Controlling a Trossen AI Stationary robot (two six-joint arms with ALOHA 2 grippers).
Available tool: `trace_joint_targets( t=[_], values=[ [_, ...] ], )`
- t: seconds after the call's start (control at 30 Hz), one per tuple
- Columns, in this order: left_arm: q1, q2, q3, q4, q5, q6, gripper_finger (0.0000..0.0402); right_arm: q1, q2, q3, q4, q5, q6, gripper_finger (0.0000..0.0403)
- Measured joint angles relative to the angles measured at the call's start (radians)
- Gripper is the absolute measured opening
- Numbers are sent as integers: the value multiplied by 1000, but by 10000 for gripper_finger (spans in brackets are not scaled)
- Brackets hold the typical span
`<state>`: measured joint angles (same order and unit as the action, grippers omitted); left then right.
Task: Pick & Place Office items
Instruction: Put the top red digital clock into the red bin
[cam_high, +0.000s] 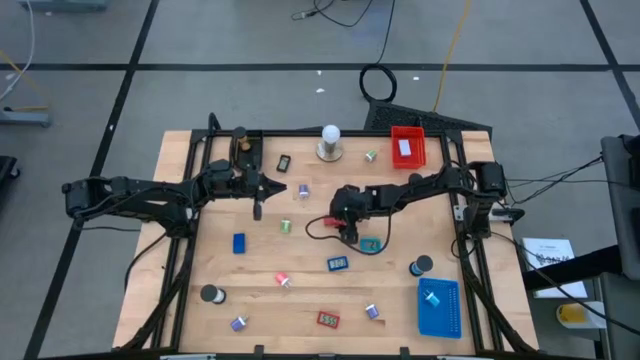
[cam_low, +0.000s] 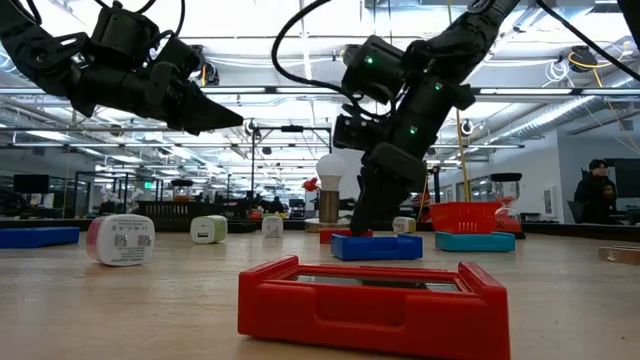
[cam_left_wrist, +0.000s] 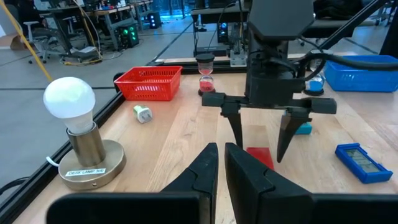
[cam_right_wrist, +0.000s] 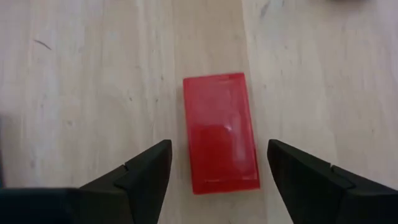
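Spanning most of the high view, the wooden worktop (cam_high: 200, 250) carries everything inside a dark frame that runs along its edges. Against the right edge near the front corner lies a blue tray (cam_high: 438, 308) with a piece in it; a red tray (cam_high: 407, 146) sits at the back edge, right of a white bulb on a round base (cam_high: 330, 143).

The right arm reaches in from the right edge to the worktop's middle, its pincer (cam_right_wrist: 214, 165) spread wide and pointing down over a flat red block (cam_right_wrist: 220, 132), one finger on each long side with bare wood between fingers and block. The left arm comes from the left edge, its pincer (cam_left_wrist: 219, 163) pressed together, empty and raised above the wood left of centre.

The office items lie scattered and well apart: a blue block (cam_high: 239, 243) left of centre, a framed blue piece (cam_high: 337, 264) and a teal piece (cam_high: 371, 244) near the right pincer, a red framed piece (cam_high: 328, 319) and a dark roll (cam_high: 211, 294) toward the front edge. Open wood is widest at the front left.

In the low view the red framed piece fills the foreground, cutting off the wood behind it. Several small rolls are too small to tell apart.
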<state>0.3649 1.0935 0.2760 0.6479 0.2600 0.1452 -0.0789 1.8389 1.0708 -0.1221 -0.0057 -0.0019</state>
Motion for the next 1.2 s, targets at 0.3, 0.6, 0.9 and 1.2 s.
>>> trace_joint_targets(
  t=[0.3,0.6,0.9,1.2],
  values=[
    [0,0,0,0,0,0,37,-1,25,0,18,-25,13,227],
    [0,0,0,1,0,0,37,-3,26,0,29,-21,45,180],
    [0,0,0,1,0,0,37,-3,-17,0,22,34,91,153],
    [0,0,0,2,0,0,37,-3,-203,0,-74,126,197,156]
  ],
)
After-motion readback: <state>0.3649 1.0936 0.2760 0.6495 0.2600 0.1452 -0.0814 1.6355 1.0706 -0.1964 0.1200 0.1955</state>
